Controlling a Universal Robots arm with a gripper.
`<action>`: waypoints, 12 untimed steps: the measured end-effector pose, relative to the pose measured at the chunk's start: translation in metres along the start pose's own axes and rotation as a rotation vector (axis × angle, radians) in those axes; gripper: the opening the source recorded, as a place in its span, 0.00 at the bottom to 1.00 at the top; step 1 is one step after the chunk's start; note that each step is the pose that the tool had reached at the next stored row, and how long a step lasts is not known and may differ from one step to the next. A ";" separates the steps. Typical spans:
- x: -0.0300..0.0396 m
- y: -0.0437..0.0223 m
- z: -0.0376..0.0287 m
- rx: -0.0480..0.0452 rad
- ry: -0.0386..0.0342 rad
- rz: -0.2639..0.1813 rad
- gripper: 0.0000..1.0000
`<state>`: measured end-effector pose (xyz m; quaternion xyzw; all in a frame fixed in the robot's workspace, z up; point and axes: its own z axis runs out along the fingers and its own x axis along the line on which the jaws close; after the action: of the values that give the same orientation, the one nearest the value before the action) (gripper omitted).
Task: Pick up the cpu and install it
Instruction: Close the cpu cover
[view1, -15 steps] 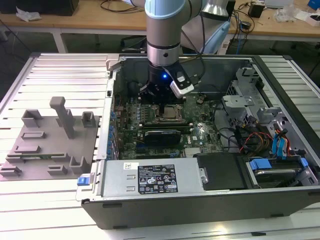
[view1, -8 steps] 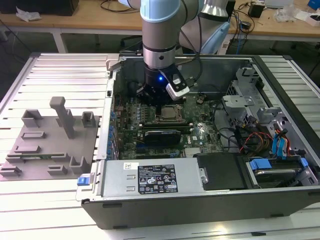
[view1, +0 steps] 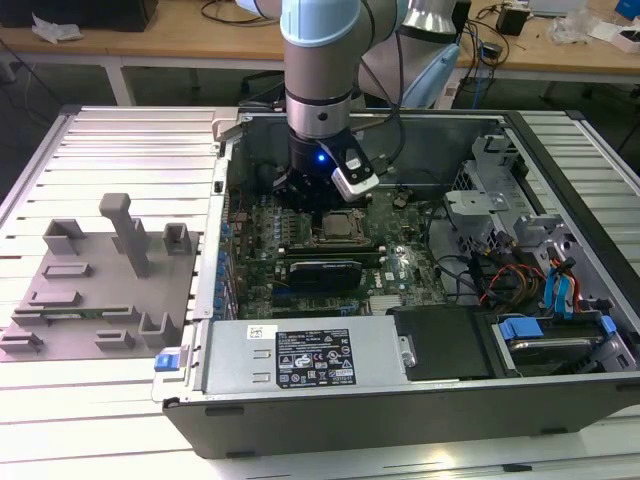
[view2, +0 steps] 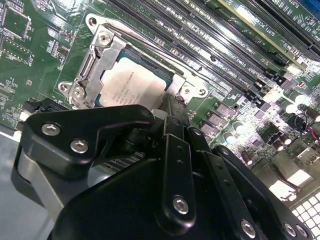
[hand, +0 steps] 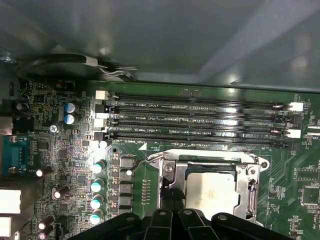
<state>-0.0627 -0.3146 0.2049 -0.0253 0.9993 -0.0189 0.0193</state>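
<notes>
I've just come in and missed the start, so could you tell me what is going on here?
A robot arm reaches down into an open computer case, its gripper low over the socket frame on the motherboard. The cpu lies flat inside that frame, silvery top up, with the gripper right at its edge. The gripper does not hold it.

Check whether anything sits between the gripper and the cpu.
Nothing visible does. The cpu lies inside the socket frame with its silvery top bare, and the gripper hangs right at its edge.
</notes>
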 end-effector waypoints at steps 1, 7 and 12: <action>0.0000 0.0000 0.0003 -0.0001 -0.0001 0.000 0.11; 0.0001 0.0001 0.0021 0.0002 0.0001 0.000 0.11; 0.0000 0.0001 0.0001 -0.0008 -0.0003 0.000 0.11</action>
<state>-0.0627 -0.3144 0.2048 -0.0252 0.9993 -0.0185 0.0194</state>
